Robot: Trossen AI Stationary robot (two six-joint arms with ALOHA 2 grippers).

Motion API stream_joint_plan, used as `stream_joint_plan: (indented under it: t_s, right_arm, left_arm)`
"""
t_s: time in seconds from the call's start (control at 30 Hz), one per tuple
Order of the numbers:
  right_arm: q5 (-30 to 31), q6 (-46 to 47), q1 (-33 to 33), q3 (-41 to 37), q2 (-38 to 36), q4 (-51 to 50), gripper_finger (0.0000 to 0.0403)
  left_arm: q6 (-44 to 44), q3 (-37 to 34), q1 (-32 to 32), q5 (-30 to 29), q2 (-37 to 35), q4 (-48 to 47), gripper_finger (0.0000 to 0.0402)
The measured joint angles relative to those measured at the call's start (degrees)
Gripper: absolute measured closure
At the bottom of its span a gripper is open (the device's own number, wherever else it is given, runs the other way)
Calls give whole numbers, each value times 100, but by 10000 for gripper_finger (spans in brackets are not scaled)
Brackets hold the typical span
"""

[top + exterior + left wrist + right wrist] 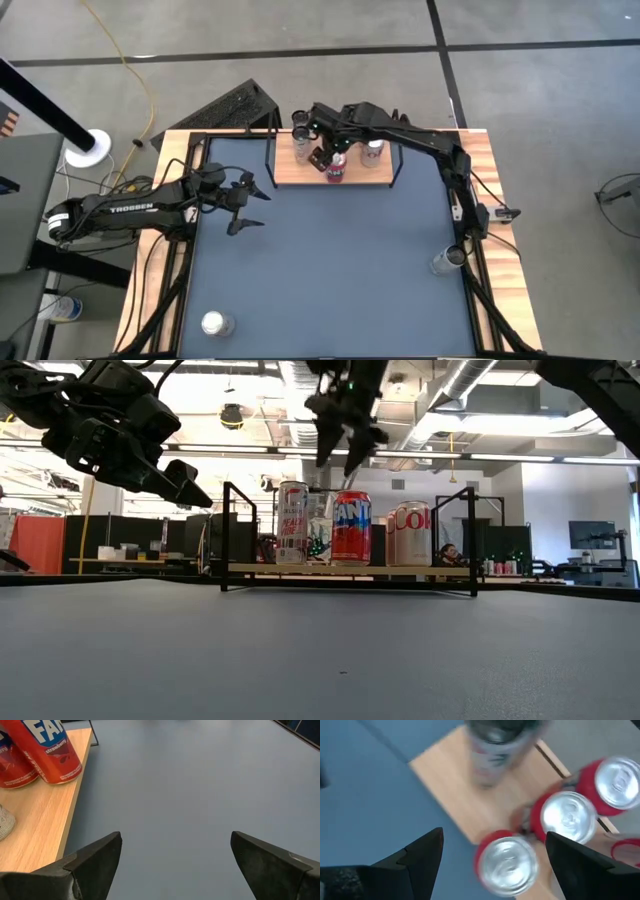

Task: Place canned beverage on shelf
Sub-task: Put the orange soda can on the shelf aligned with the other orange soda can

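Observation:
The shelf, a light-wood board on a black wire frame, stands at the table's far middle. Several cans stand upright on it: a white-and-red can, a clear-looking can, a red Fanta can and a Coke can. My right gripper hangs open and empty above the Fanta can; its wrist view looks down on the can tops. My left gripper is open and empty above the table, left of the shelf's near left corner.
One more can stands at the table's near left. Another can stands by the right edge. Bare blue tabletop lies between them. In the left wrist view the shelf board and the Fanta can are close by.

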Motion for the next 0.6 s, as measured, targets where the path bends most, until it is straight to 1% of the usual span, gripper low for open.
stream_joint_plan:
  t_s: [0.07,0.2,0.27,0.33,0.37,0.43,0.5,0.6]
  right_arm:
    - [-9,-81,159,180,-4,-97,67]
    - [-79,-117,666,366,-6,-643,77]
    - [167,-86,1028,367,-6,-835,84]
    - [632,25,1379,354,-2,-1038,91]
    - [822,59,1535,296,-3,-1069,95]
    - [1003,81,1756,114,-17,-1024,102]
    - [1005,-4,1864,-52,-2,-1008,111]
    - [1011,-245,1855,-461,-7,-649,126]
  left_arm:
    - [0,0,0,0,0,-1,38]
    - [0,0,0,0,0,-2,38]
    - [0,0,0,0,0,0,38]
    - [0,2,0,0,0,0,38]
    - [0,0,0,0,0,0,38]
    - [0,0,0,0,0,0,38]
    - [0,0,0,0,0,2,38]
    - [-3,0,0,1,0,2,38]
